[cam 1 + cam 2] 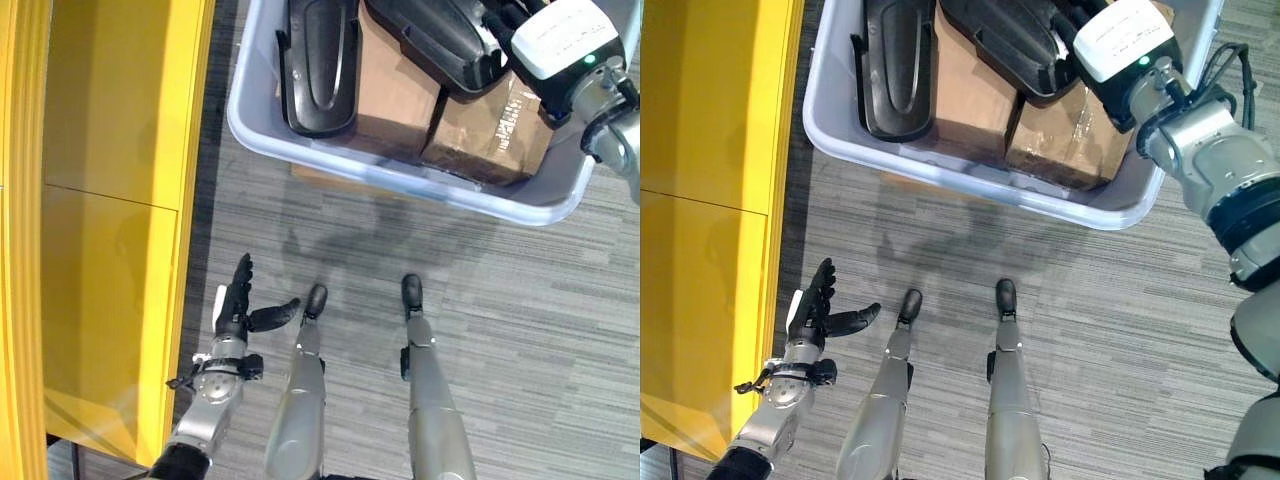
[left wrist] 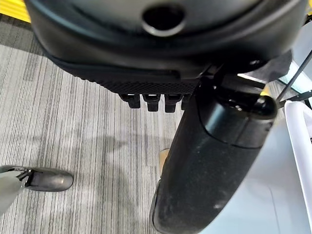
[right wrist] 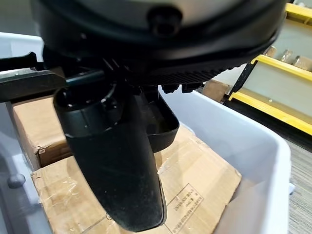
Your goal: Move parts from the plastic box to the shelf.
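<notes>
Right hand (image 1: 1080, 25) down in plastic box (image 1: 970, 185) among black parts (image 1: 895, 70), grip unclear; left hand (image 1: 818, 305) spread.

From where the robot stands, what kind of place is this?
Probably a warehouse or a parts stockroom. A yellow shelf stands on grey carpet floor, and a grey plastic box holds black parts and cardboard boxes. The right wrist view shows more yellow racking.

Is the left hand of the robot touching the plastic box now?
Apart. In the left eye view the left hand hangs open beside the yellow shelf, with bare carpet between it and the plastic box.
</notes>
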Controlling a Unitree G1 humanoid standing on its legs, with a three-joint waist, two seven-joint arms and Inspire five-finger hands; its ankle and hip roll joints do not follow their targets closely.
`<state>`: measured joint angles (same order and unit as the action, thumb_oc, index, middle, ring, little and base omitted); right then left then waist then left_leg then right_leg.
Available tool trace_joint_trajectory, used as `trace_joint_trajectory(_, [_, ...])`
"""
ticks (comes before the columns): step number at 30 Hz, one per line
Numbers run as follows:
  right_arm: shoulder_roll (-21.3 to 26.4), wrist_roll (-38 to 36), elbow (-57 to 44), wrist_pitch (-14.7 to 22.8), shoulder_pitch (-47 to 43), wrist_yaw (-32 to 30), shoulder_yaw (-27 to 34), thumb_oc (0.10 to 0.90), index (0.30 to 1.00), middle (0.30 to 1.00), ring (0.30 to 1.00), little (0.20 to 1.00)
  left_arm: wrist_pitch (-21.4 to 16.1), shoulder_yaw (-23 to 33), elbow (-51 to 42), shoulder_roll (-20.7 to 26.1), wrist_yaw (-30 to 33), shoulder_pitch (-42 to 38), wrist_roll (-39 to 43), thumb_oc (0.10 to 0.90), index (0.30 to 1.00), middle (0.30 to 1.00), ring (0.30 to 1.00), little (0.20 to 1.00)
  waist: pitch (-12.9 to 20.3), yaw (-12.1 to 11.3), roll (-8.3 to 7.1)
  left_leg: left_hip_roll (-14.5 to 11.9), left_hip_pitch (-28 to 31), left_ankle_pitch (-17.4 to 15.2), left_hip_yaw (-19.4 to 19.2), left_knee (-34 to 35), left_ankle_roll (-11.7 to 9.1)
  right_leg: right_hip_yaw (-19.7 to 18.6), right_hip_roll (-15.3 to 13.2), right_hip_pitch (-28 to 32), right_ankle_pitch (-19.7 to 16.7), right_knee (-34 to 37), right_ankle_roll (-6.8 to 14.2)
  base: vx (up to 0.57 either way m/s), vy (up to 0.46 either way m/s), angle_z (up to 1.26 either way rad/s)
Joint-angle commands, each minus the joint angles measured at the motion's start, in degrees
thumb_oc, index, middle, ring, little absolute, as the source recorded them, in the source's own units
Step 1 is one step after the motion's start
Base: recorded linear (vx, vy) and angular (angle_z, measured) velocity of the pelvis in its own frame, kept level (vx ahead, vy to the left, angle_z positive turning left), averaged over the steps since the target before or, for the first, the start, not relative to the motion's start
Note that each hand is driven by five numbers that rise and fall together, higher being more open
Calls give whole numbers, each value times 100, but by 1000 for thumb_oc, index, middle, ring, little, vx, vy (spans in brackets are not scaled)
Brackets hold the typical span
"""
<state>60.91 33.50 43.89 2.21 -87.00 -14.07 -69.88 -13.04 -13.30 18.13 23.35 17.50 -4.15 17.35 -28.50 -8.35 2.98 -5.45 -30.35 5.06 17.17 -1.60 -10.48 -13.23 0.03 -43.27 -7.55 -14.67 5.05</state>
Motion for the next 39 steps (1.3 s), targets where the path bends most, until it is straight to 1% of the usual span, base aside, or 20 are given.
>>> trace_joint_trajectory(1, [-4,-294,407,-251,-864,-514,-19,900,1000,1000,1000,1000,-478,25,-549,276,274,24,-25,900,1000,1000,1000,1000,35,-37,-50,100,312,732,362,660,264,360,-190,547,806,-314,50,-10,-3,6])
trace_joint_trajectory(5, [-49,-382,589,-271,-904,-575,11,900,1000,1000,1000,1000,-511,39,-558,259,334,-33,-9,900,1000,1000,1000,1000,-19,-59,-7,117,204,754,378,660,251,363,-204,421,818,-361,51,-4,1,8])
trace_joint_trajectory(8, [-102,-502,797,-283,-954,-679,59,900,1000,1000,1000,1000,-545,43,-634,246,398,-95,2,900,1000,1000,1000,1000,-129,-126,54,133,66,773,393,652,270,371,-217,233,837,-473,48,0,0,1])
trace_joint_trajectory(9, [-105,-504,805,-278,-964,-684,53,900,1000,1000,1000,1000,-543,45,-636,244,399,-99,1,900,1000,1000,1000,1000,-128,-125,50,136,56,774,391,650,269,368,-218,216,842,-488,48,12,-3,6])
trace_joint_trajectory(11, [-153,-545,946,-279,-1035,-739,0,900,1000,1000,1000,1000,-582,66,-683,266,452,-108,1,900,1000,1000,1000,1000,-129,-187,61,164,-193,733,408,503,316,359,-217,-66,880,-664,41,10,-1,10])
trace_joint_trajectory(16, [-153,-605,1099,-315,-1151,-810,-94,900,1000,1000,1000,1000,-595,97,-902,291,562,-90,-1,900,1000,1000,1000,1000,-130,-257,49,431,-909,422,466,-310,385,307,-261,-637,1017,-1158,21,5,-9,8])
trace_joint_trajectory(17, [-153,-606,1099,-315,-1155,-810,-95,900,1000,1000,1000,1000,-595,99,-902,290,562,-92,-2,900,1000,1000,1000,1000,-130,-253,46,438,-919,418,465,-322,385,305,-265,-648,1023,-1170,23,22,-51,13])
trace_joint_trajectory(18, [-130,-634,1210,-326,-1213,-787,-167,900,1000,1000,1000,1000,-614,136,-1036,313,599,-65,6,900,1000,1000,1000,1000,-130,-286,65,545,-1114,310,528,-553,395,337,-306,-845,1163,-1449,0,23,-43,14])
trace_joint_trajectory(20, [-127,-665,1400,-340,-1266,-779,-212,900,1000,1000,1000,1000,-647,194,-1157,334,662,-51,11,900,1000,1000,1000,1000,-130,-326,94,654,-1340,235,579,-761,397,330,-336,-1027,1260,-1691,-12,13,-38,21])
trace_joint_trajectory(22, [-149,-699,1468,-334,-1295,-774,-249,900,1000,1000,1000,1000,-644,215,-1200,344,680,-50,-2,900,1000,1000,1000,1000,-130,-345,103,707,-1447,192,595,-862,405,338,-351,-1104,1303,-1773,-21,9,-13,26])
trace_joint_trajectory(23, [-162,-589,1660,-365,-1325,-779,-390,900,1000,1000,1000,1000,-683,258,-1249,365,730,-44,-6,900,1000,1000,1000,1000,-130,-411,130,808,-1615,126,667,-1035,429,279,-305,-1307,1324,-1992,-40,23,-18,16])
trace_joint_trajectory(24, [-143,-541,1791,-354,-1349,-710,-485,900,1000,1000,1000,1000,-685,259,-1312,356,728,-74,-7,900,1000,1000,1000,1000,-130,-422,140,881,-1738,54,700,-1175,449,244,-327,-1417,1371,-2096,-39,25,-29,8])
trace_joint_trajectory(25, [-148,-640,1853,-352,-1287,-716,-365,900,1000,1000,1000,1000,-678,234,-1303,324,735,-117,-11,900,1000,1000,1000,1000,-130,-429,159,936,-1794,14,726,-1255,462,234,-331,-1473,1396,-2156,-47,14,-29,6])
trace_joint_trajectory(26, [-163,-696,1919,-358,-1192,-708,-269,751,791,791,791,791,-676,230,-1304,315,757,-143,-21,900,1000,1000,1000,1000,-130,-442,180,990,-1866,-14,749,-1342,467,218,-329,-1531,1423,-2249,-57,6,-18,6])
trace_joint_trajectory(27, [-162,-694,1919,-358,-1183,-710,-258,492,429,429,429,429,-676,230,-1304,322,758,-143,-21,900,1000,1000,1000,1000,-130,-442,171,997,-1874,-20,747,-1354,467,214,-332,-1540,1430,-2263,-56,8,-14,6])
trace_joint_trajectory(28, [-159,-735,2007,-355,-1066,-704,-194,400,300,300,300,300,-677,227,-1303,299,787,-183,-27,900,1000,1000,1000,1000,-130,-466,200,1054,-1958,-51,781,-1438,472,199,-334,-1637,1456,-2380,-61,0,0,0])
trace_joint_trajectory(32, [-193,-779,2093,-324,-666,-573,9,400,300,300,300,300,-679,212,-1303,272,768,-253,-50,900,1000,1000,1000,1000,-130,-553,204,1137,-2122,-84,876,-1537,494,183,-304,-1743,1475,-2434,-86,9,-16,15])
trace_joint_trajectory(39, [-292,-835,1794,-301,-83,-692,433,400,300,300,300,300,-676,131,-1178,240,796,-355,-19,900,1000,1000,1000,1000,-130,-543,162,1111,-1939,-77,889,-1468,517,212,-320,-1540,1435,-2288,-87,-6,22,-7])
